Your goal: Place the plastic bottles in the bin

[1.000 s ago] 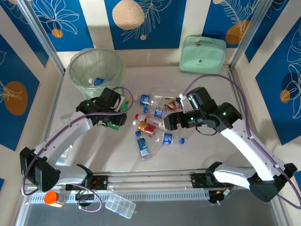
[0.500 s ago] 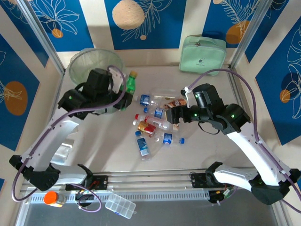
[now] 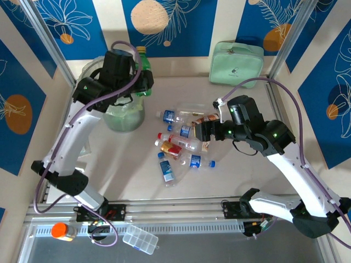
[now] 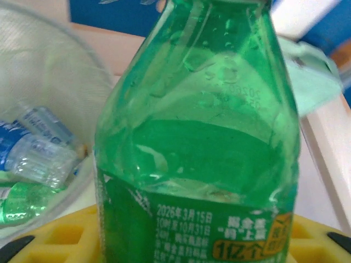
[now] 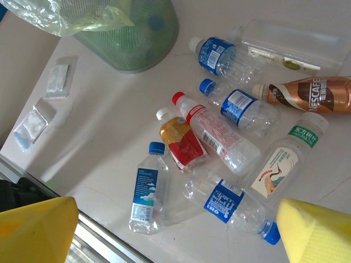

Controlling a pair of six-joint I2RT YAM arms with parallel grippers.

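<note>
Left arm: up high at the far left. The left end effector point(image 3: 141, 82) pinches the green bottle point(image 4: 197, 137) low on its body, yellow pads on either side at the label.
Bottle attitude: upright, cap on top, sitting square in the wrist view.
Where it hangs: the top view puts it over the right side of the bin point(image 3: 125, 116), close to the rim, not plainly over the middle. In the wrist view the bin's mouth lies to the left and below.
Inside the bin: a few bottles lie at the bottom, blue-labelled ones point(image 4: 38, 159) and a green one.
Step in hand: by the look of it, the drop of the green bottle.
Doing it well: carry the bottle further left until the open mouth is squarely beneath it, clear of the rim and the loose bag edge. Lower it a little, then part the pads fully in one move.
What to avoid: letting go at the rim, where the bottle could bounce out onto the surface point(image 3: 126, 175) or nudge the bin, which looks light.
Right arm: the right end effector point(image 3: 204, 133) is spread wide and holds nothing, hovering over the loose bottles point(image 5: 219, 137).
Loose bottles: clustered mid-surface, lying on their sides, several touching. Among them are blue labels, a red cap and a brown one at the far right of the pile.
Arm spacing: well apart, so the drop looks unobstructed.
</note>
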